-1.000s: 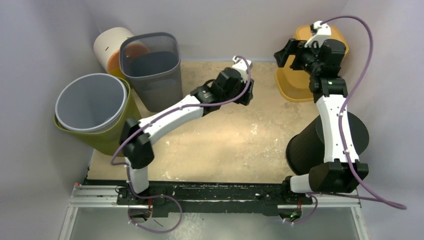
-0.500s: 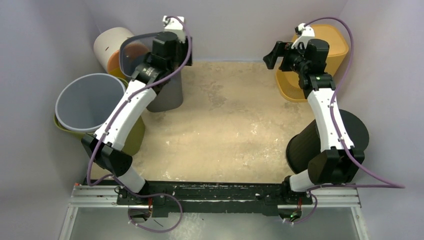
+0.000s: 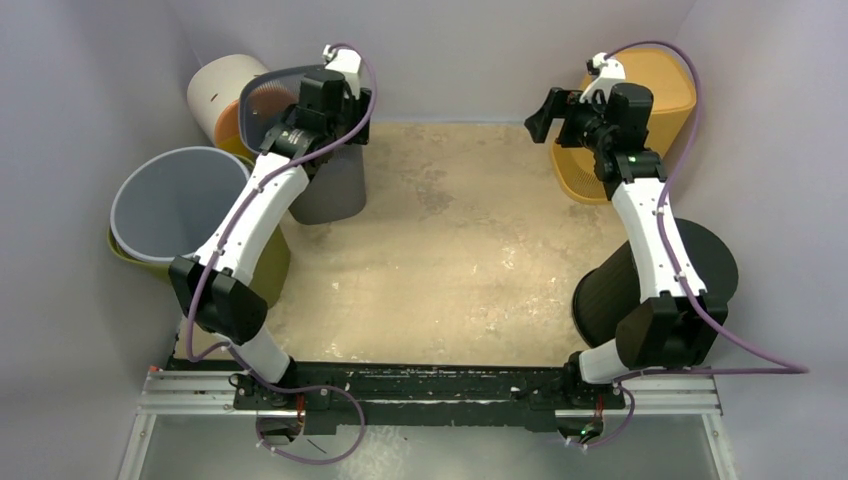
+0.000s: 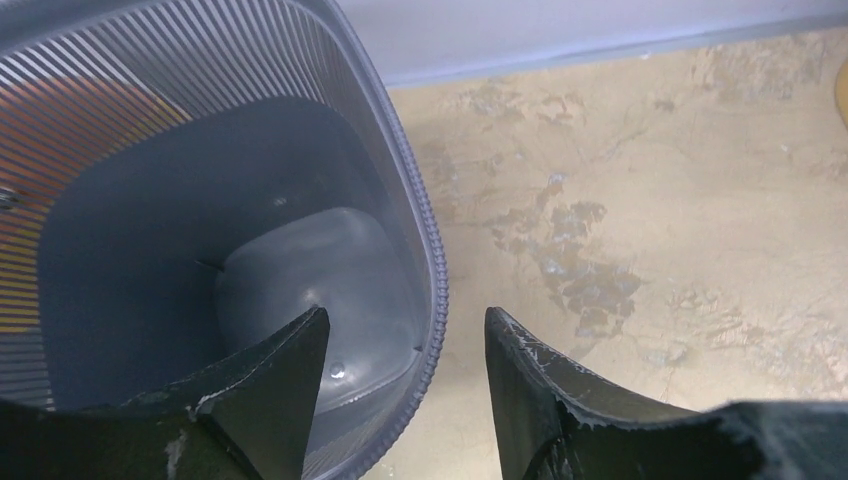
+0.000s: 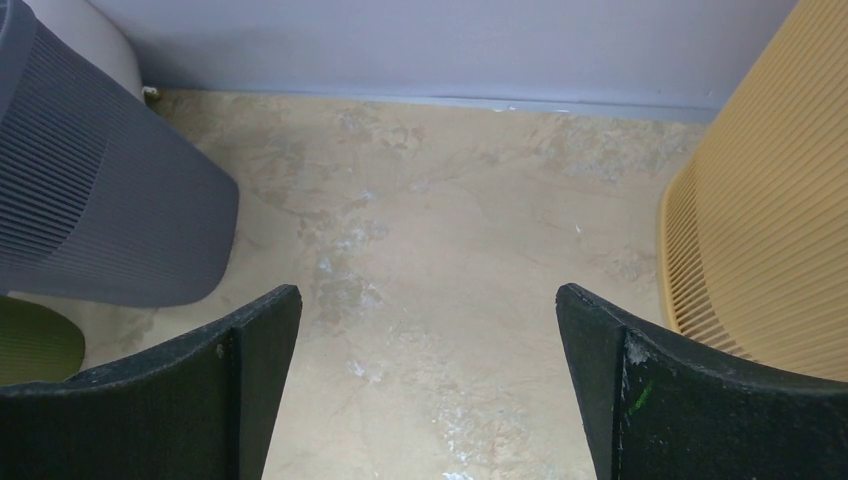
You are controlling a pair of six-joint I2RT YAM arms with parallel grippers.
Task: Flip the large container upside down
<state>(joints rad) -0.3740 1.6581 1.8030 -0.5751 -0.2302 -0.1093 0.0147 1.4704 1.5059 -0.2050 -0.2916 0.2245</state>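
Left end effector (image 4: 405, 318), jaws spread, straddles the grey bin rim (image 4: 438, 290), seen best from the wrist.

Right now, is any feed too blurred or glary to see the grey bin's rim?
Left wrist: sharp, rim clear, faint sheen inside. Top: even light, left arm hides part of the rim. Right wrist: sharp, shows only the bin's wall.

ribbed grey plastic bin (image 4: 200, 200); mottled, rough matt tabletop (image 3: 460, 250).
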